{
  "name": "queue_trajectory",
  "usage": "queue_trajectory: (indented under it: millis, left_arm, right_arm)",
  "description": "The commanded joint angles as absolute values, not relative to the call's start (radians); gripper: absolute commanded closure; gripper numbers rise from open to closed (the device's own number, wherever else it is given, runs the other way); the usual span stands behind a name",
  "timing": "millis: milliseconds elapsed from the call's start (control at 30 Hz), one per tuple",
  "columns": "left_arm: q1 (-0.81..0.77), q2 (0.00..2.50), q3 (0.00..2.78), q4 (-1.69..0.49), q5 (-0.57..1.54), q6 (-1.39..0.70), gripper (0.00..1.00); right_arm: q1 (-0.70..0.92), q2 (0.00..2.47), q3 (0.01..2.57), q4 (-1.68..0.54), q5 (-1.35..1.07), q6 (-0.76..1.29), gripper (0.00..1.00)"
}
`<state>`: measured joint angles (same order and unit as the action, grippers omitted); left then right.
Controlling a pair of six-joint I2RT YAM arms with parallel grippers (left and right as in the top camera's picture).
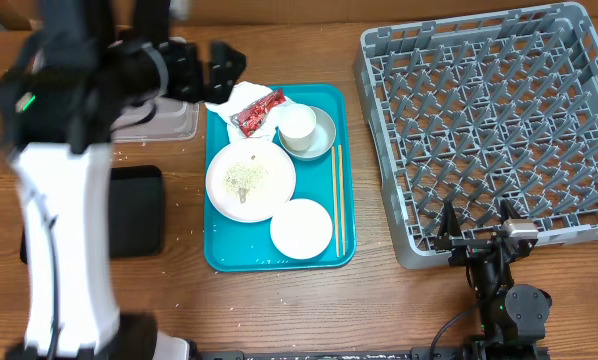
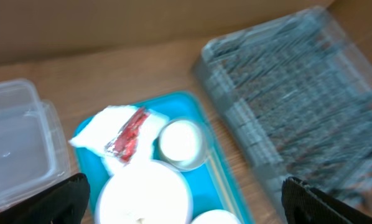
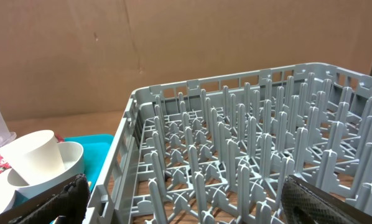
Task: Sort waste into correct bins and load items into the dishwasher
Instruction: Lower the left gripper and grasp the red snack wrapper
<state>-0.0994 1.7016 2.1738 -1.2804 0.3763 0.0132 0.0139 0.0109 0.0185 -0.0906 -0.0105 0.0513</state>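
Note:
On the teal tray lie a crumpled white napkin point(image 1: 237, 97) point(image 2: 102, 132) and a red wrapper point(image 1: 257, 112) point(image 2: 129, 133). Beside them a white cup point(image 1: 297, 124) point(image 3: 37, 155) stands in a grey bowl point(image 1: 324, 135) point(image 3: 71, 157). The large plate point(image 1: 250, 180) point(image 2: 145, 194) carries rice scraps point(image 1: 245, 177); a smaller plate point(image 1: 301, 228) lies nearer. My left gripper point(image 1: 204, 68) point(image 2: 186, 208) hovers open above the tray's far left corner, its view blurred. My right gripper point(image 1: 474, 225) point(image 3: 192, 205) stands open at the front edge of the grey dish rack point(image 1: 494, 120) point(image 3: 248, 143).
The teal tray point(image 1: 227, 242) also holds a pair of chopsticks point(image 1: 337, 200) along its right side. A clear tub point(image 1: 169, 122) point(image 2: 15, 146) sits left of it, partly under my left arm, with a black tray point(image 1: 137, 210) nearer. Crumbs dot the wooden table.

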Motion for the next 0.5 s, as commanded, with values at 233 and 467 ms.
queue_trajectory:
  millis: [233, 467]
  left_arm:
    - [-0.190, 2.061, 2.198, -1.208, 0.006, 0.109, 0.00]
    - [-0.193, 2.237, 2.198, -1.131, 0.004, 0.133, 0.12]
  right_arm:
    - [0.011, 0.003, 0.008, -0.085, -0.001, 0.049, 0.00]
    - [0.011, 0.003, 0.008, -0.085, -0.001, 0.049, 0.00]
